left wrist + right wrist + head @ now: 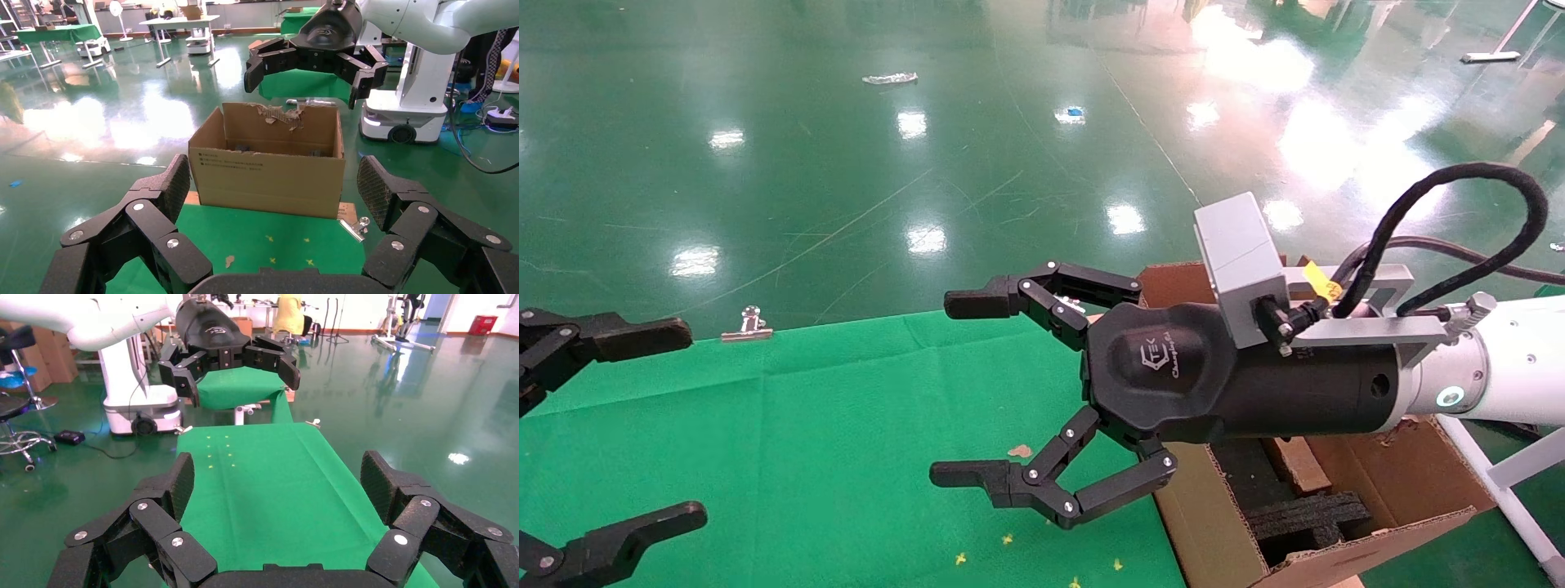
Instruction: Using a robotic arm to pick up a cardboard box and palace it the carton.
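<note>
My right robotic arm (pixel 1500 371) reaches in from the right. Its gripper (pixel 959 389) is open and empty above the green cloth, just left of the carton (pixel 1214 523). The left wrist view shows it (pixel 306 82) above the carton (pixel 269 177). My left gripper (pixel 682 423) is open and empty at the table's left edge. The carton is large, brown and torn-flapped, with black foam inserts (pixel 1303 518) inside. A brown oblong piece (pixel 1295 464) lies between the inserts, partly hidden by the arm; I cannot tell if it is the small cardboard box. No small box lies on the cloth.
The green cloth (pixel 805 425) covers the table, with small yellow marks (pixel 1009 539) and a brown scrap (pixel 1019 450) near the front. A metal binder clip (pixel 748 327) holds the far edge, and another (pixel 355 226) sits by the carton. Shiny green floor surrounds the table.
</note>
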{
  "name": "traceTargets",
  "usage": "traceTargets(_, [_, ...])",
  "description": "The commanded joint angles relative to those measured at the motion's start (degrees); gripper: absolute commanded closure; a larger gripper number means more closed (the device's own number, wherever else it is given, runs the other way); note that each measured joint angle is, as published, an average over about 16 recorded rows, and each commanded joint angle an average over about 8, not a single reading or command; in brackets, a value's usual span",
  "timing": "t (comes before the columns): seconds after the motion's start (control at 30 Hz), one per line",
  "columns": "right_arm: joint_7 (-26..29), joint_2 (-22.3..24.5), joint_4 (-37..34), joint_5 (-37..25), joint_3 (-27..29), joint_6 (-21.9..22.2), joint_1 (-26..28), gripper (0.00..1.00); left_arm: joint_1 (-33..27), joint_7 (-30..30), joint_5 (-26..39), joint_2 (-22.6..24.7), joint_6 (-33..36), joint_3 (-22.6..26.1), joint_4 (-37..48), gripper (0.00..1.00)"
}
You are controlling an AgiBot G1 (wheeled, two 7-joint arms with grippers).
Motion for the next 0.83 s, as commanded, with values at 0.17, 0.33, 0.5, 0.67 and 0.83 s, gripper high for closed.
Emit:
traceTargets(0.17, [0.0, 0.0, -0.01, 0.0, -0.01, 0.0, 0.01, 0.0, 0.0, 0.0, 0.0, 0.0, 0.0, 0.0, 0.0, 0.0])
traceTargets(0.33, [0.0, 0.0, -0.01, 0.0, -0.01, 0.0, 0.01, 0.0, 0.0, 0.0, 0.0, 0.0, 0.0, 0.0, 0.0, 0.0])
traceTargets(0.5, [0.0, 0.0, -0.01, 0.0, -0.01, 0.0, 0.02, 0.0, 0.0, 0.0, 0.0, 0.0, 0.0, 0.0, 0.0, 0.0])
traceTargets(0.67, [0.0, 0.0, -0.01, 0.0, -0.01, 0.0, 0.02, 0.0, 0.0, 0.0, 0.0, 0.0, 0.0, 0.0, 0.0, 0.0])
traceTargets(0.83, [0.0, 0.0, -0.01, 0.0, -0.01, 0.0, 0.02, 0.0, 0.0, 0.0, 0.0, 0.0, 0.0, 0.0, 0.0, 0.0])
